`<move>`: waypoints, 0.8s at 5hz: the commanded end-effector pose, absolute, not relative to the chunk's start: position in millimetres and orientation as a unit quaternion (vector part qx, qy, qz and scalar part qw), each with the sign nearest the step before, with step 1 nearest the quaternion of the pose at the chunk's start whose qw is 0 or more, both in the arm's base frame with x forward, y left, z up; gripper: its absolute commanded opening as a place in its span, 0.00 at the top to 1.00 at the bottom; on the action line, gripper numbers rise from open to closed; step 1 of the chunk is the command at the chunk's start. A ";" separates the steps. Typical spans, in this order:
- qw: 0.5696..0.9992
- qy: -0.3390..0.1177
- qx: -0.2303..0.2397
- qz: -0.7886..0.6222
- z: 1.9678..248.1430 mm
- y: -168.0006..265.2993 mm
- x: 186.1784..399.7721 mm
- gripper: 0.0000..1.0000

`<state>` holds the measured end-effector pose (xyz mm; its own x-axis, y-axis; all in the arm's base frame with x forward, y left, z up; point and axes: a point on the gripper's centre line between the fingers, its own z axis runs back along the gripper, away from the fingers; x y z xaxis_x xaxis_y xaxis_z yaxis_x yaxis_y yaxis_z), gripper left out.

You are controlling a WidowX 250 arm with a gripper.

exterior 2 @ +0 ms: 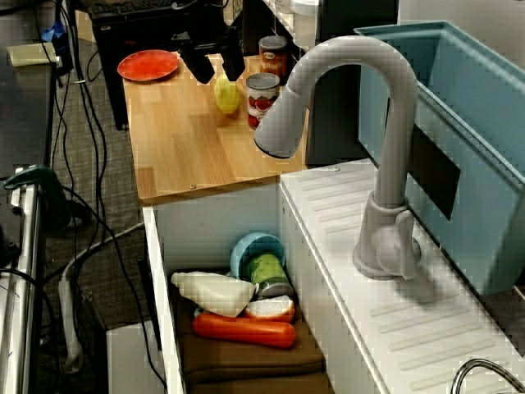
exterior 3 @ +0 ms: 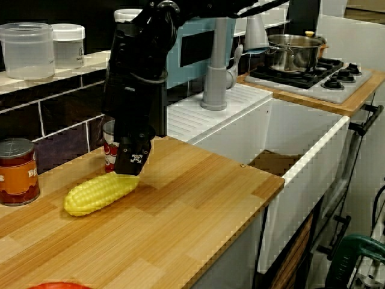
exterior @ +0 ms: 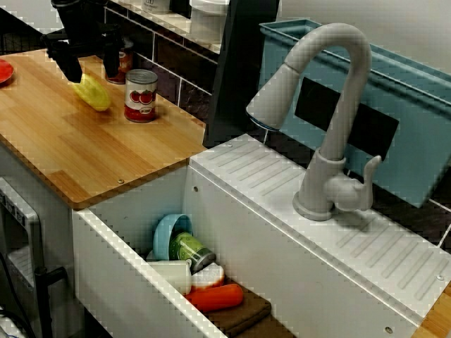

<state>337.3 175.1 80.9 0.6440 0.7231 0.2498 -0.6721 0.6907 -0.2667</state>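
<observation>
**View over the sink.** The gripper [exterior: 92,69] stands over the corn [exterior: 94,95] with its fingers apart and nothing clamped between them. The corn lies flat on the board [exterior: 84,155], toward the wall. A tomato can [exterior: 141,96] stands upright just beside the corn. A second can [exterior: 125,65] stands behind the gripper.

Judgement: the cob is round and tapered, so a hold is soundest taken across its short axis, with both fingers lowered evenly onto its flanks. A pinch at one end is likely to let it roll or pivot.

**High view along the counter.** The fingers show as two dark prongs, clearly separated, above the corn [exterior 2: 227,94]. The tomato can [exterior 2: 262,98] stands near the cob and leaves little room on that side, so a finger or the cob could knock it over. A plate [exterior 2: 148,64] lies at the board's far end, apart from the corn. The faucet [exterior 2: 361,107] arches over the sink [exterior 2: 160,271], which holds a bowl [exterior 2: 256,246] and a carrot [exterior 2: 244,330], well apart from the corn.

**Counter-level view.** One finger [exterior 3: 133,158] reaches the sink-side end of the corn [exterior 3: 99,192]. Whether it touches the cob cannot be told. The other finger is hidden, and the gripper's body hides most of the tomato can.
</observation>
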 end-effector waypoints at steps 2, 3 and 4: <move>0.893 -0.185 -0.049 0.407 77.4 177.8 346.9 0.00; 0.890 -0.182 -0.052 0.414 77.2 181.0 347.8 0.00; 0.888 -0.181 -0.052 0.418 78.2 184.4 349.7 0.00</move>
<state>344.9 177.9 61.4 0.5969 0.7689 0.2290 -0.7343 0.6386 -0.2301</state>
